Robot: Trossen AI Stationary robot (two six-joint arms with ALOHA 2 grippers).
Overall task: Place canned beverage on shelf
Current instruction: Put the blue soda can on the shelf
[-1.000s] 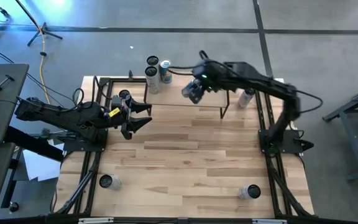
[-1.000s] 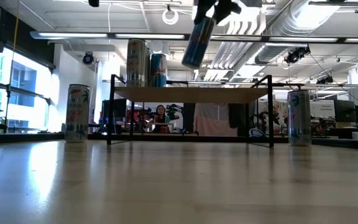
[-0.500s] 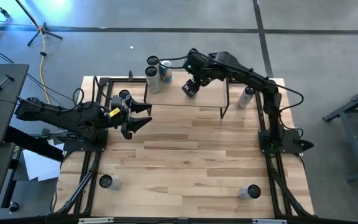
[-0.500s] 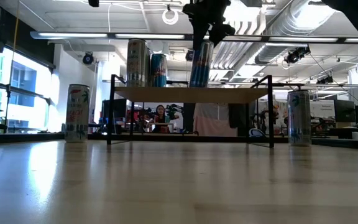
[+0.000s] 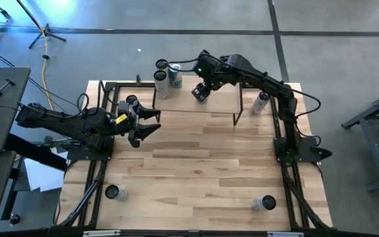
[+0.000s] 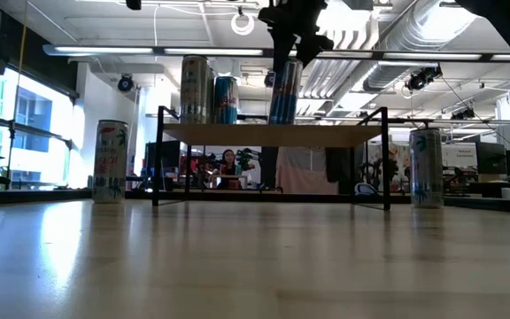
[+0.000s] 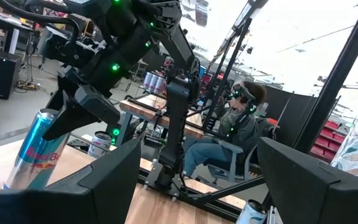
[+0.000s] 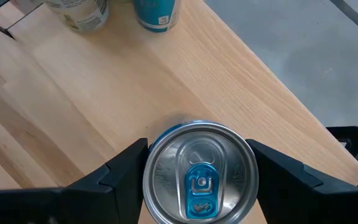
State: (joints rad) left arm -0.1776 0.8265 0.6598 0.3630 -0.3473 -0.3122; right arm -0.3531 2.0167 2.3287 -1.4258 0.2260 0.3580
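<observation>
Now four cans (image 6: 285, 91) top the shelf (image 6: 273, 135), the right claw (image 5: 202, 91) gripping one; left claw (image 5: 151, 122) open.

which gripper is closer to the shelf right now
Right. The right gripper is over the shelf, holding the blue can on it. The left gripper waits open off the shelf's left end.

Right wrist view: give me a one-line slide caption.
Right hand grips a blue-tabbed can from above, over the shelf, two cans beyond.
</observation>
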